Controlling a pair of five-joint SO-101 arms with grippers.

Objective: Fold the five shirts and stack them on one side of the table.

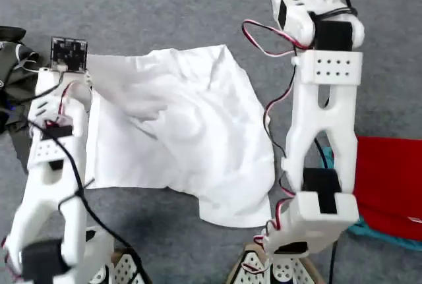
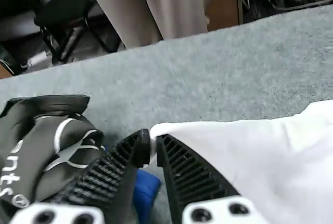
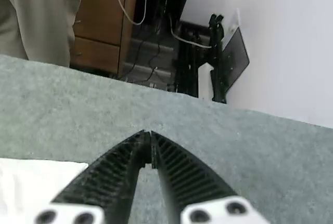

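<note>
White shirt (image 1: 191,139): we see it rumpled and spread across the middle of the grey table (image 1: 165,14), soft creases all over, lying between the two arms.
Left gripper (image 2: 152,143): its ribbed black jaws are pinched on a corner of the white shirt's edge.
Right gripper (image 3: 150,143): jaws together with nothing in them, over bare table just past the shirt.
Side pile: from above, we spot a red shirt (image 1: 389,178) lying on a teal cloth (image 1: 369,234) at the table's right edge.
Left wrist extras: up close, we find a black garment (image 2: 47,135) with white print and a small blue thing (image 2: 145,190) under the jaws.
</note>
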